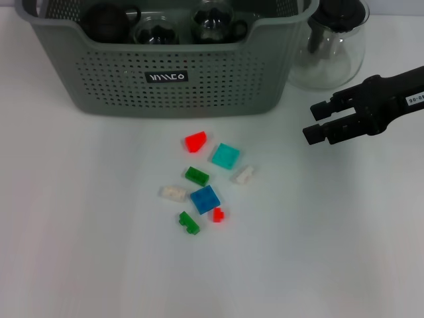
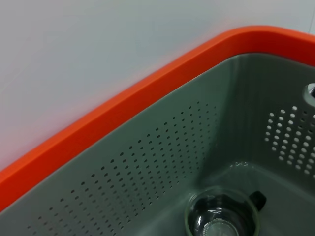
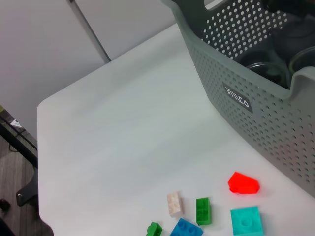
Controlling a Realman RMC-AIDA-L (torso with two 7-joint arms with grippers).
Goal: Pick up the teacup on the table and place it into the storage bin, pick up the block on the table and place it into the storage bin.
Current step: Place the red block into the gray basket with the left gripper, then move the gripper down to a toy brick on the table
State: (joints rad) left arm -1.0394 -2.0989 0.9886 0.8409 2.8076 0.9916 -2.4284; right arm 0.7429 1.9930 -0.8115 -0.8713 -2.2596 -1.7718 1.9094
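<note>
my desk (image 1: 344, 265) is plain white, wide bare stretches at the lower left and lower right of the head view. the storage bin (image 1: 172, 66) sits along the top edge, its black label (image 1: 167, 77) facing me, glass teacups (image 1: 156, 30) lying inside. a glass teapot (image 1: 331, 46) stands just beside the bin's right wall. the blocks (image 1: 205, 199) lie scattered at centre, apart from the bin's front wall. my right pincer (image 1: 315, 122) hangs at the right, below the teapot, its two black fingers slightly apart and holding nothing. in my right wrist view the desk's rounded corner (image 3: 44, 105) shows, with grey floor (image 3: 15, 187) beyond. my left pincer is out of sight; its camera looks into the bin at a teacup (image 2: 221, 216).
</note>
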